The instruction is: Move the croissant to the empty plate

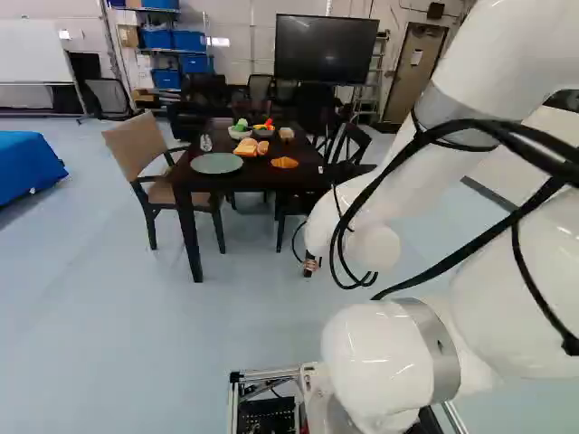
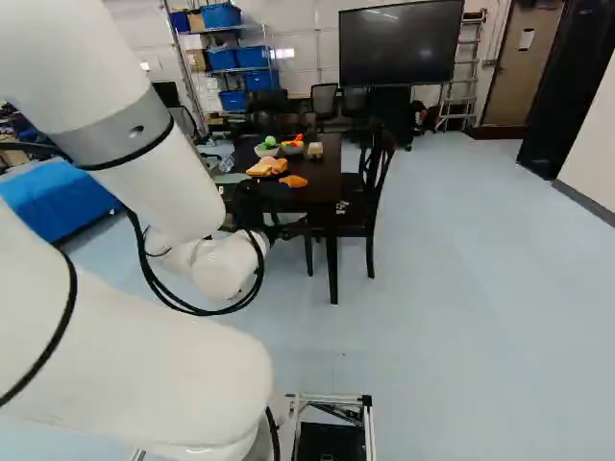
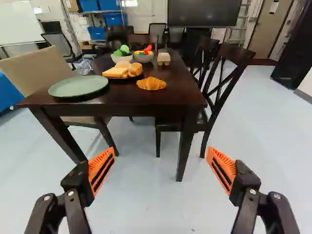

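Wrist view puts the dark surface (image 3: 122,109) ahead of you, a tan chair (image 3: 41,68) beside it. Your tool (image 2: 279,229) is released, fingers spread wide. On the surface you have the green plate (image 3: 78,87) near the edge, then bread (image 3: 116,72), then your croissant (image 3: 151,84), just beside the bread and well apart from the green plate.

A: anyone else only getting part of the green plate (image 2: 232,179) in the right base view? arm's (image 2: 163,182) blocking the rest

B: yep, and that arm runs off the edge in both base views. end effector (image 1: 310,265) is mostly hidden behind it in the left one

A: tan chair's (image 3: 41,68) cut off in the wrist view too

B: and that clear thing (image 3: 84,67) on the tabletop (image 3: 146,101)? too blurry, can't tell lol
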Motion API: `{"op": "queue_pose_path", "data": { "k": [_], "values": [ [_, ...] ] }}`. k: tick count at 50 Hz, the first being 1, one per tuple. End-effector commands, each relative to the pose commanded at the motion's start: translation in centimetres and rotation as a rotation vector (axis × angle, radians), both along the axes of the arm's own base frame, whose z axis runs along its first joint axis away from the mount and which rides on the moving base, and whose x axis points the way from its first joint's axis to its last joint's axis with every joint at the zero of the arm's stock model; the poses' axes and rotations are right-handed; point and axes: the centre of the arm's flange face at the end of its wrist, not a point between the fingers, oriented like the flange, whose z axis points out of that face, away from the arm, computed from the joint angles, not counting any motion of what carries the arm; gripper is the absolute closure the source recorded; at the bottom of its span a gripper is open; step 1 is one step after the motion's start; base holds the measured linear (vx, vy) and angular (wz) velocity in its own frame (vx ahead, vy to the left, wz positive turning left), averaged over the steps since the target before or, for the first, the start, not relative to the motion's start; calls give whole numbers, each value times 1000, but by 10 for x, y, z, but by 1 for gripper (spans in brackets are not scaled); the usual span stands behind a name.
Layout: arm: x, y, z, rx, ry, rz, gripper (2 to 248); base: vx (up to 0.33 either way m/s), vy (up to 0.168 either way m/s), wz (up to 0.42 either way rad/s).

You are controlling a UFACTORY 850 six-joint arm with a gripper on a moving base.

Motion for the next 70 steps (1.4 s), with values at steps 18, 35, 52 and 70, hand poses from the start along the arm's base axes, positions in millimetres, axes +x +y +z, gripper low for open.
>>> {"op": "queue_pose_path", "data": {
  "k": [18, 35, 52, 70],
  "values": [
    [0, 0, 0, 0, 0, 0, 3, 107, 1, -8],
    [0, 0, 0, 0, 0, 0, 3, 109, 25, -12],
    [0, 0, 0, 0, 0, 0, 3, 83, 36, -11],
    [0, 0, 0, 0, 0, 0, 3, 66, 20, -6]
  ]
}}
